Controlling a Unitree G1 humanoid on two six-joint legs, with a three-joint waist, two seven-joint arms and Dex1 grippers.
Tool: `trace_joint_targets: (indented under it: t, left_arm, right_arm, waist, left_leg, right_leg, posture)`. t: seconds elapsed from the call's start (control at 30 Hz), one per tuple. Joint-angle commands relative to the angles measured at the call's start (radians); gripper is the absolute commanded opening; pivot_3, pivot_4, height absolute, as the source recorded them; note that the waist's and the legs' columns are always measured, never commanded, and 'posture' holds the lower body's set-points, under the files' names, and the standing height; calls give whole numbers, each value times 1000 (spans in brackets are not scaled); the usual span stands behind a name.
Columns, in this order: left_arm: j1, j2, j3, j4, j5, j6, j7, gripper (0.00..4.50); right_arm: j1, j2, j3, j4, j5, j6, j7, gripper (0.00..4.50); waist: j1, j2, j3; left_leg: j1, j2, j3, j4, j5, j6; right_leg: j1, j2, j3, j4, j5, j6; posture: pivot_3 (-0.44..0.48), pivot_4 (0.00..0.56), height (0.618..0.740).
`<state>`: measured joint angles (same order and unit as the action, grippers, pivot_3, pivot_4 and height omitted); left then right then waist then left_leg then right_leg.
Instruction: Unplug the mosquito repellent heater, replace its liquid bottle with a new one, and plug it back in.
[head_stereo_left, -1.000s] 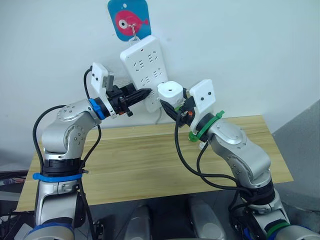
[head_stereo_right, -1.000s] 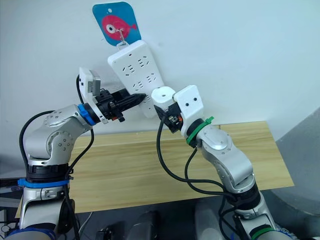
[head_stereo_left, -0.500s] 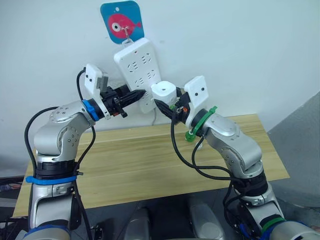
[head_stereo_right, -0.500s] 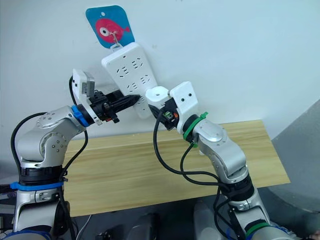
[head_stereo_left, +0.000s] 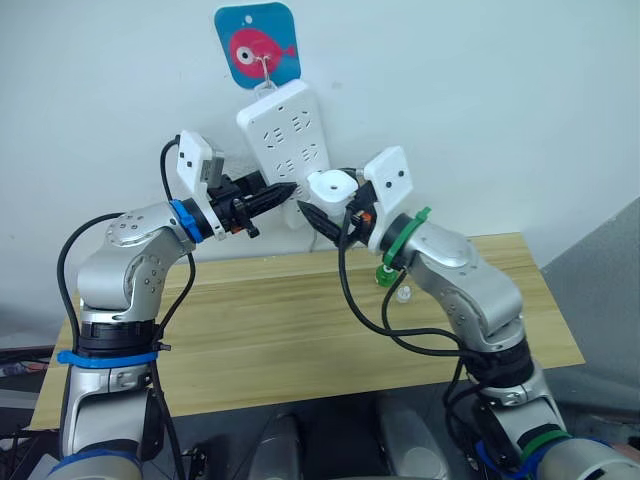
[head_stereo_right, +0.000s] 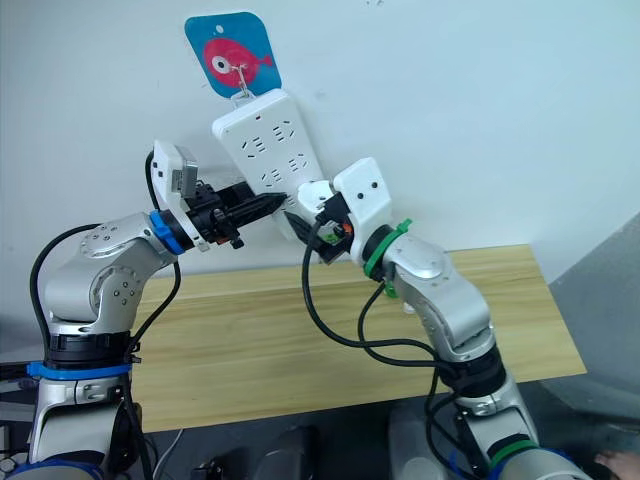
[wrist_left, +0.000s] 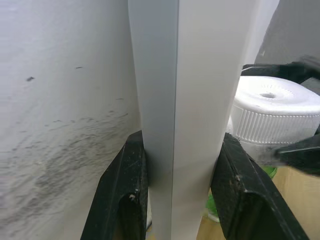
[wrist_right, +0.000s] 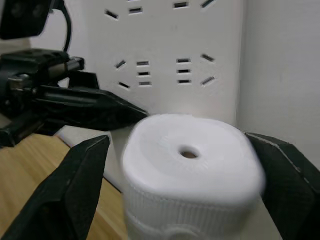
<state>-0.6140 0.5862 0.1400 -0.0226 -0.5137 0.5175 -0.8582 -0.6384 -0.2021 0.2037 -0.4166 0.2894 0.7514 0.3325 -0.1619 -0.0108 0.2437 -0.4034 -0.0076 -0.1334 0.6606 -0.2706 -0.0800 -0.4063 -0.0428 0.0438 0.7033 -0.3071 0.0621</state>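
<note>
- Two arms reach up toward the wall above the wooden worktop (head_stereo_left: 300, 320), meeting at the lower end of a white power strip (head_stereo_left: 283, 135).
- That strip hangs tilted from a hook on a blue tag with a red fish (head_stereo_left: 258, 45).
- At the strip's lower end sits the mosquito repellent heater (head_stereo_left: 331, 187), a small white rounded unit with a round hole in its top.
- I can't tell whether the heater's prongs are seated in a socket.
- On the right, the pincer (wrist_right: 185, 175) has one black finger on each side of the heater, opened wide and no longer pinching it.
- On the left, the pincer (wrist_left: 180, 185) is clamped across the strip's edge, one black finger on either side, touching it.
- Just beside that grip, the wrist view shows the heater's ribbed white cap.
- Below the right forearm, a small clear bottle with a green part (head_stereo_left: 388, 275) sits on the worktop.
</note>
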Motion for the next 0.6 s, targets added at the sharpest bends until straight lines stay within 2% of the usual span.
trace_joint_targets:
  t: [0.03, 0.1, 0.13, 0.23, 0.4, 0.6]
  left_arm:
    - [18, 16, -9, 15, 26, -42, -21, 1305]
    - [23, 25, 3, 36, 50, -73, -5, 1305]
    - [24, 28, 5, 44, 58, -83, 2, 2034]
    - [22, 35, 23, 73, 97, -151, 25, 2827]
    - [64, 87, 57, 104, 174, -240, 67, 4403]
    - [217, 192, 120, 10, 119, -205, -17, 4403]
  right_arm:
    - [21, -47, -39, -119, 50, 27, 52, 4500]
    - [35, -74, -52, -150, 69, 49, 70, 4500]
    - [38, -82, -56, -159, 76, 57, 72, 4500]
    - [48, -110, -64, -189, 97, 79, 85, 4500]
    - [69, -152, -80, -230, 127, 95, 110, 4500]
    - [116, -220, -83, -273, 160, 71, 168, 4500]
  waist:
    - [-2, 0, 0]
    - [-3, 0, -1]
    - [-3, 0, -1]
    - [-5, 0, -1]
    - [-5, 0, -1]
    - [-3, 0, -1]
  left_leg:
    - [0, 0, 0, 0, 0, 0]
    - [1, 0, 0, 0, 0, 0]
    - [1, 1, 0, 0, 0, 0]
    - [2, 2, 0, 1, 0, 0]
    - [2, 2, -1, 1, 0, 0]
    - [3, 4, -1, 1, -2, 4]
  right_leg:
    - [0, 0, 0, 0, 0, 0]
    - [0, 0, 0, 1, 0, 0]
    - [0, 1, 0, 1, 0, 0]
    - [0, 3, 1, 5, 0, 0]
    - [0, 4, 1, 7, 0, 0]
    - [-1, 5, 1, 8, -1, -1]
  posture:
    - [-164, 190, 734]
    - [-163, 191, 734]
    - [-163, 191, 734]
    - [-161, 193, 734]
    - [-153, 198, 734]
    - [-120, 204, 734]
